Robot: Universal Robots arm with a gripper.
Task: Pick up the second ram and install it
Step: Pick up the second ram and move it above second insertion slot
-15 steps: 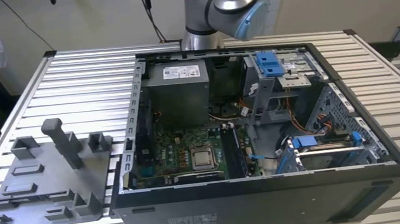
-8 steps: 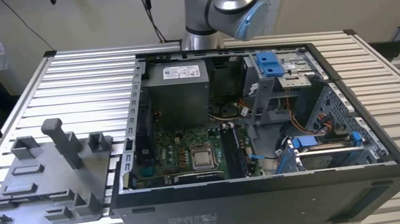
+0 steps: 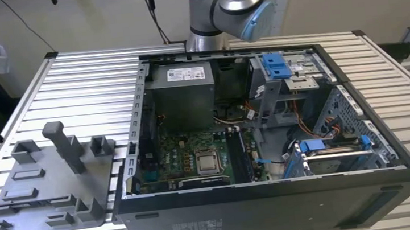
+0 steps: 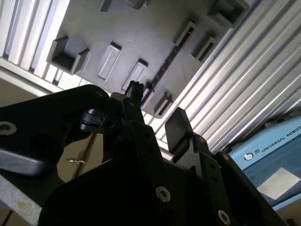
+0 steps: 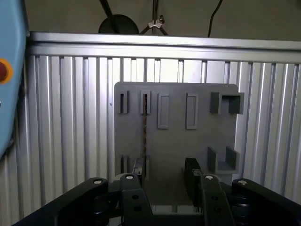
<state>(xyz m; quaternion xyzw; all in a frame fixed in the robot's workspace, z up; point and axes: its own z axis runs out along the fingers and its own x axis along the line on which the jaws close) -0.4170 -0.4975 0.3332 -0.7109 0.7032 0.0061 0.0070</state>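
We saw the jaws part open and empty above a grey plate (image 5: 175, 146) on the ribbed desk (image 5: 70, 117). The memory stick (image 5: 144, 127) stood on edge in 2 slots there, likely so jaws could straddle it.

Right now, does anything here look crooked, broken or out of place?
Nothing stands out. The second ram stands straight on edge in the grey plate, and the open hand holds nothing.
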